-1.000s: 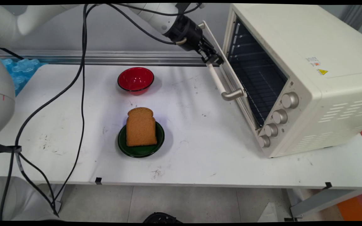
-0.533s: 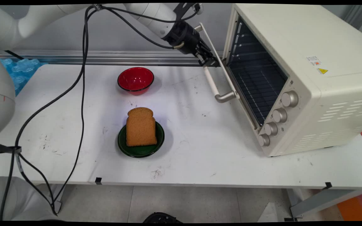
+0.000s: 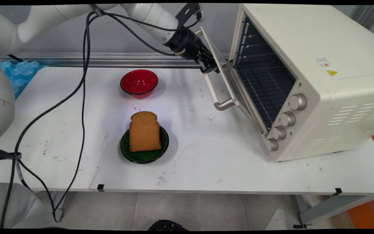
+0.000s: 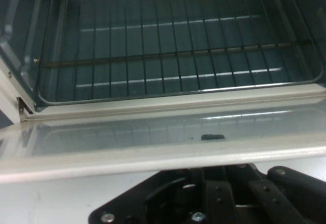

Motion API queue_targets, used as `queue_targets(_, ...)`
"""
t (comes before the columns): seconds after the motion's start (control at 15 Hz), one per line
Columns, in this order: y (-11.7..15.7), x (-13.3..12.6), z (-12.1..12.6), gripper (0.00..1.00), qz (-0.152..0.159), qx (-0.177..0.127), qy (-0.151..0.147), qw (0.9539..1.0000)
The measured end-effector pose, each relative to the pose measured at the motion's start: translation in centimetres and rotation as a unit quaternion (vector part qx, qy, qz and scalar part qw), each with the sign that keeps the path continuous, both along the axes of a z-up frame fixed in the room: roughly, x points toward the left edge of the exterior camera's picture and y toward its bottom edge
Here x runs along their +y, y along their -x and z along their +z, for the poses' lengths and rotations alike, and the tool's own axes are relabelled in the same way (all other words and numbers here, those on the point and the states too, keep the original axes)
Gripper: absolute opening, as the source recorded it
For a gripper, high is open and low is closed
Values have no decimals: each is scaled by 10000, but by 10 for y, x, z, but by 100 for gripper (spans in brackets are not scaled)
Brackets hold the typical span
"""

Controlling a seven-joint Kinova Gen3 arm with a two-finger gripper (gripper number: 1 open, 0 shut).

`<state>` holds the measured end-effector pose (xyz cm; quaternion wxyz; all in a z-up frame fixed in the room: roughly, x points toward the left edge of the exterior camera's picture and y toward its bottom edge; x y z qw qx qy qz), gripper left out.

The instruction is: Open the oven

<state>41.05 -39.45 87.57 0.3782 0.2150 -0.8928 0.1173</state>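
Door point(image 3: 221, 70) has swung further out and down from the oven point(image 3: 307, 81) since a second ago, gripper point(image 3: 211, 66) at its handle point(image 3: 211, 89); finger state can't tell; bread point(image 3: 144, 131) on plate point(image 3: 144, 152), bowl point(image 3: 139, 83) behind, both on surface point(image 3: 206, 156).

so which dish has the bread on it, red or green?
The green plate, nearer the table's front edge, carries the bread slice. The red bowl behind it holds nothing visible.
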Motion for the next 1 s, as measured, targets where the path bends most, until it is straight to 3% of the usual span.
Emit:
queue_targets(0.53, -19, 12, -21, 0, -94, 110, 61, 9999)
queue_targets(1.0, -33, 19, -48, 0, 46, 325, 75, 9994)
